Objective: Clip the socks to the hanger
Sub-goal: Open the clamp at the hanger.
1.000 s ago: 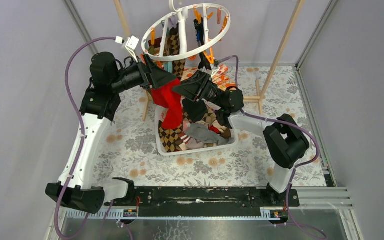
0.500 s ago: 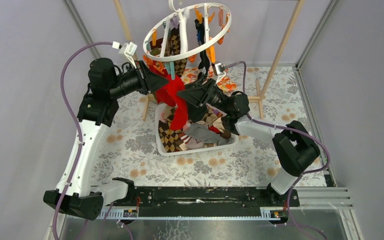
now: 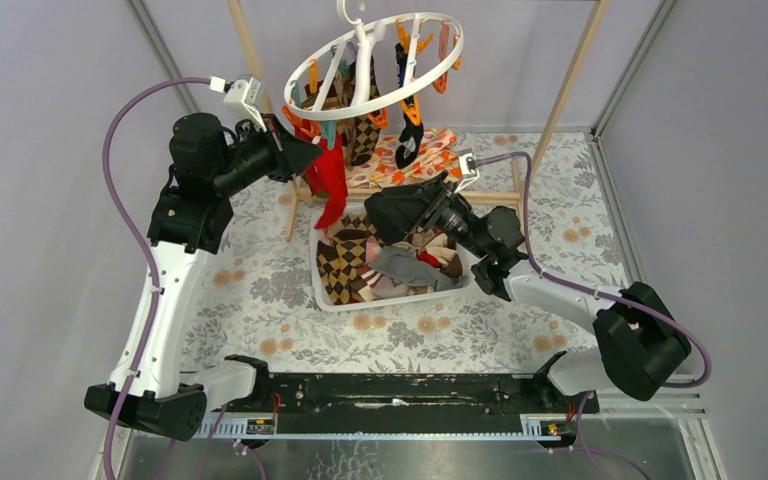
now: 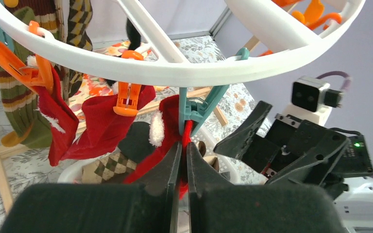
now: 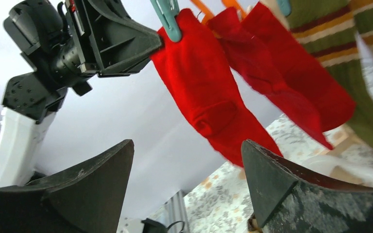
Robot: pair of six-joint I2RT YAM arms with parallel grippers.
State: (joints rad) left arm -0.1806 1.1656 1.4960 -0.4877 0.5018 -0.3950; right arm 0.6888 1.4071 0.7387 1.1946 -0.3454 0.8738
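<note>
Pinching plain red fabric sock [image 5: 209, 92] beside teal plastic clip [image 4: 194, 109] under large white plastic ring hanger [image 4: 175, 73]: left claw [image 4: 183, 145] clamped | right claw [image 5: 185, 145] gaping wide above white plastic basket [image 3: 345, 303]

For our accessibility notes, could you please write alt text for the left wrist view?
The left hand pinches a red sock just below a teal clip on the white hanger. Two more red socks hang from orange clips to the left, and the right arm sits opposite.
</note>
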